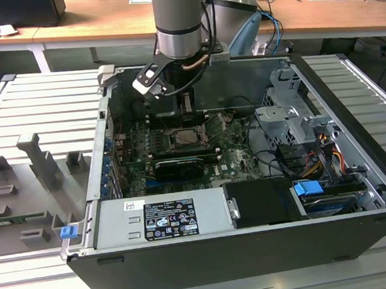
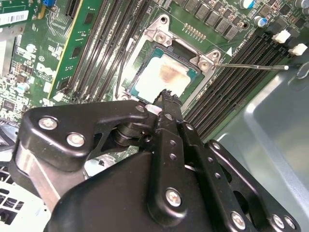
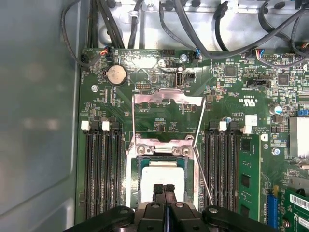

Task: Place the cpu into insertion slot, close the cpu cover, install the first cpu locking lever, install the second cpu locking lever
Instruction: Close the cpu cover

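The cpu point(image 2: 164, 77) lies flat in the insertion slot point(image 2: 140, 72), its silvery-beige face showing a brown stain; it also shows in the first wrist view point(image 3: 164, 171). The cpu cover point(image 3: 166, 98) is swung open, away from the socket, on its hinge. A thin locking lever point(image 2: 251, 66) sticks out unlatched beside the socket, seen too as the lever point(image 3: 200, 145). My gripper point(image 3: 164, 187) hovers just above the chip's edge, its black fingers point(image 2: 166, 104) pressed together with nothing between them. In the exterior view the gripper point(image 1: 180, 105) hangs over the socket point(image 1: 189, 137).
Black memory slots point(image 3: 101, 169) flank the socket on both sides, one holding a green memory module point(image 3: 248, 179). Cable bundles point(image 3: 203, 29) run along the case wall. A grey power supply point(image 1: 162, 217) and drive cage point(image 1: 291, 120) crowd the open computer case point(image 1: 382, 170).
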You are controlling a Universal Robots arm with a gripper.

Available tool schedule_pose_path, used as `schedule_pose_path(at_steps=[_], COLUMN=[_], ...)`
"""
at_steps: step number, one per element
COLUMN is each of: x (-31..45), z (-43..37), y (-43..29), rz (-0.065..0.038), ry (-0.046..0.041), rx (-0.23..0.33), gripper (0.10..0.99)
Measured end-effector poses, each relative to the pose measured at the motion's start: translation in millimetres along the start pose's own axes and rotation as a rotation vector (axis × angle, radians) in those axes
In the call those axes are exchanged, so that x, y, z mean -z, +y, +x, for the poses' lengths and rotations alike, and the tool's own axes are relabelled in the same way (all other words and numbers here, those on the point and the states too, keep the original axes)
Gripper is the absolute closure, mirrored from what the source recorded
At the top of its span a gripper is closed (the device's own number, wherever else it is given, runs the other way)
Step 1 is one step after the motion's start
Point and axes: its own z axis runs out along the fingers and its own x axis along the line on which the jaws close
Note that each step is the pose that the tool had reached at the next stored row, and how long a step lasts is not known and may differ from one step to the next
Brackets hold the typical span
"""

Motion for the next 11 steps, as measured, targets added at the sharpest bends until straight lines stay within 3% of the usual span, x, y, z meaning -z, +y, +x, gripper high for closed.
schedule_pose_path(at_steps=[7, 11], x=[11.1, 12.2], z=[1.1, 1.1], y=[1.1, 4.2], rz=[0.000, 0.001], ry=[-0.0026, -0.0026], rx=[0.000, 0.000], gripper=[0.980, 0.980])
